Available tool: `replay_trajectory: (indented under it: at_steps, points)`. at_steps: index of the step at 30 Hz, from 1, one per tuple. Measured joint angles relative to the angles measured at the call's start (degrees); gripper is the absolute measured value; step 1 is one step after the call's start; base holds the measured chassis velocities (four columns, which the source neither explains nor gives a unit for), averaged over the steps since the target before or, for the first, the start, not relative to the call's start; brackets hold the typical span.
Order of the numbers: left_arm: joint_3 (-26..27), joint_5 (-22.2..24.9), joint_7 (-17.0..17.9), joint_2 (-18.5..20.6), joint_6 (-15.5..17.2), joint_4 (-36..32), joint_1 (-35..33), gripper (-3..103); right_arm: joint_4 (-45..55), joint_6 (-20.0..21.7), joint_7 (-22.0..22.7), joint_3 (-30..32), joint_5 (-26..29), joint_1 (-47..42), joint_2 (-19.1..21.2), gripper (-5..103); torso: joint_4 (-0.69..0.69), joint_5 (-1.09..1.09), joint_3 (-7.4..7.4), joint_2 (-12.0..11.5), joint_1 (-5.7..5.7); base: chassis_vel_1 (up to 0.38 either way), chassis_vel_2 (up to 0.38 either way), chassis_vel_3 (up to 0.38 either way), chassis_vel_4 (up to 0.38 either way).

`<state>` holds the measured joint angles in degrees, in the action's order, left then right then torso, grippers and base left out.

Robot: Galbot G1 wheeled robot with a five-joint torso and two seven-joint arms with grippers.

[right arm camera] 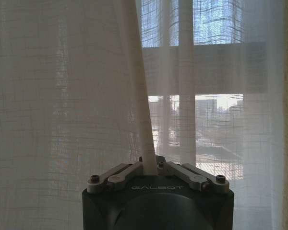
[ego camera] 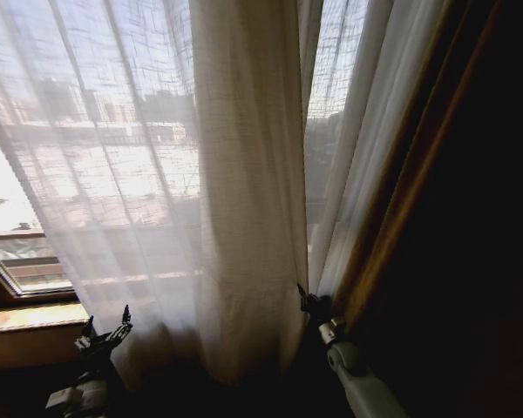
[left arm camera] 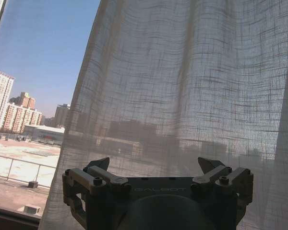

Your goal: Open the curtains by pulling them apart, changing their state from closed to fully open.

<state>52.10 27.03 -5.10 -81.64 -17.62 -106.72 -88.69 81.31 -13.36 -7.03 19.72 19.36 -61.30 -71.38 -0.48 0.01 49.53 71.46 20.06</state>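
**Right gripper clamped on a curtain fold; opening barely begun**

Right gripper (ego camera: 307, 300) is seen at the lower centre-right of the head view, with its fingers brought together on a fold of the right panel (ego camera: 244, 192) of the curtains. In the right wrist view the fold of sheer fabric is pinched between the closed fingertips (right arm camera: 158, 165), running up from them toward the upper centre of the frame.

Left gripper (ego camera: 105, 335) is placed low at the lower left of the head view, fingers spread apart, with nothing between them. In the left wrist view its 2 fingers (left arm camera: 101, 165) stand wide open just in front of the sheer cloth, which is not gripped.

The right panel is found across most of the head view. It fills the left and centre, partly bunched into a thick fold at centre. It also hangs at the upper right, beside the dark drape (ego camera: 471, 218). A narrow gap (ego camera: 331, 78) is opened at the left, through which the window frame (ego camera: 22, 279) bars and buildings are glimpsed.

Progress is judged as early. 1 fold is secured and a slit is parted, but most of the window is covered by fabric. Both panels are left to be drawn fully aside; the left gripper is not yet engaged.
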Motion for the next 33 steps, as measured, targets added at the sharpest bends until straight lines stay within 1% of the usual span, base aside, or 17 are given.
replay_trajectory:
  at_steps: [3,4,6,9,10,13,15,17,20,21,22,24,26,27,28,31,33]
  points:
    - [-0.01,0.00,0.00,-0.01,0.00,0.00,0.00,100,0.19,-0.03,2.27,-0.53,-1.26,0.21,-0.31,0,-0.01,-0.02,0.00,0.00,0.00,-0.293,-0.299,0.309,0.283]
    - [-0.02,0.00,-0.01,-0.01,0.00,0.00,0.00,100,0.19,-0.16,3.40,-0.88,-1.91,0.45,-0.51,0,-0.03,-0.01,0.01,0.00,0.01,-0.152,-0.198,0.182,0.091]
    - [-0.02,0.00,-0.02,-0.01,0.00,0.00,0.00,100,0.18,-0.17,3.77,-1.11,-2.31,0.59,-0.63,0,-0.03,0.00,0.00,0.00,0.01,-0.152,-0.198,0.106,0.091]
    - [-0.02,0.00,-0.02,-0.01,0.00,0.00,0.00,100,0.15,-0.14,4.50,-2.27,-4.57,1.14,-0.97,0,0.00,0.02,0.00,0.00,0.00,-0.021,-0.054,0.072,0.004]
    - [-0.02,0.00,-0.02,-0.01,0.00,0.00,0.00,100,0.15,-0.14,4.50,-2.27,-4.57,1.14,-0.97,0,0.00,0.02,0.00,0.00,0.00,0.010,-0.007,0.055,0.011]
    - [0.01,0.00,0.00,0.00,0.00,0.00,0.00,100,-0.20,0.01,5.46,-3.28,-6.76,1.64,-1.18,0,0.01,-0.08,0.01,0.00,0.00,0.000,0.000,0.000,0.000]
    - [0.03,0.00,0.01,0.01,0.00,0.00,0.00,100,-0.63,0.05,6.07,-3.51,-7.52,1.98,-1.21,0,0.02,-0.07,0.00,0.00,0.00,0.030,0.079,-0.044,-0.061]
    - [0.04,0.00,0.01,0.02,0.00,0.00,0.00,100,-1.40,0.55,7.58,-3.60,-7.87,2.50,-1.20,0,0.02,-0.02,0.00,0.00,0.00,0.069,0.066,-0.051,-0.081]
    - [0.03,0.00,0.01,0.01,0.00,0.00,0.00,100,-3.55,2.33,12.93,-2.41,-7.88,3.96,-0.77,0,0.01,-0.01,0.00,0.00,0.00,0.012,0.018,0.003,-0.007]
    - [0.03,0.00,0.01,0.01,0.00,0.00,0.00,100,-3.55,2.33,12.93,-2.41,-7.88,3.96,-0.77,0,0.01,-0.01,0.00,0.00,0.00,0.000,0.000,0.000,0.000]
    - [0.03,0.00,0.01,0.01,0.00,0.00,0.00,100,-3.93,2.60,13.89,-2.04,-7.93,4.19,-0.69,0,0.01,0.00,0.00,0.00,0.00,0.000,0.000,0.000,0.000]
    - [0.01,0.00,0.00,0.00,0.00,0.00,0.00,100,-5.23,4.63,18.79,0.26,-7.96,5.27,-0.05,0,0.00,-0.01,0.00,0.00,0.00,0.000,0.000,0.000,0.000]
    - [0.00,0.00,0.01,0.00,0.00,0.00,0.00,100,-5.83,5.70,21.89,1.52,-7.51,5.78,0.58,0,0.01,-0.01,0.00,0.00,0.00,0.000,0.000,0.000,0.000]
    - [0.00,0.00,0.01,0.00,0.00,0.00,0.00,100,-5.83,5.70,21.89,1.52,-7.51,5.78,0.58,0,0.01,-0.01,0.00,0.00,0.00,0.000,0.000,0.000,0.000]
    - [0.00,0.00,0.01,0.00,0.00,0.00,0.00,100,-5.99,6.10,23.04,2.03,-7.31,5.94,0.84,0,0.01,-0.01,0.00,0.00,0.00,0.000,0.000,0.000,0.000]
    - [0.01,0.00,0.01,0.00,0.00,0.00,0.00,100,-6.06,7.99,27.79,3.62,-7.10,6.06,2.20,0,0.00,-0.02,0.00,0.00,0.00,0.000,0.000,0.000,0.000]
    - [0.01,0.00,0.01,0.00,0.00,0.00,0.00,100,-5.91,8.29,28.34,3.79,-7.19,5.95,2.42,0,0.00,-0.02,0.00,0.00,0.01,0.000,0.000,0.000,0.000]
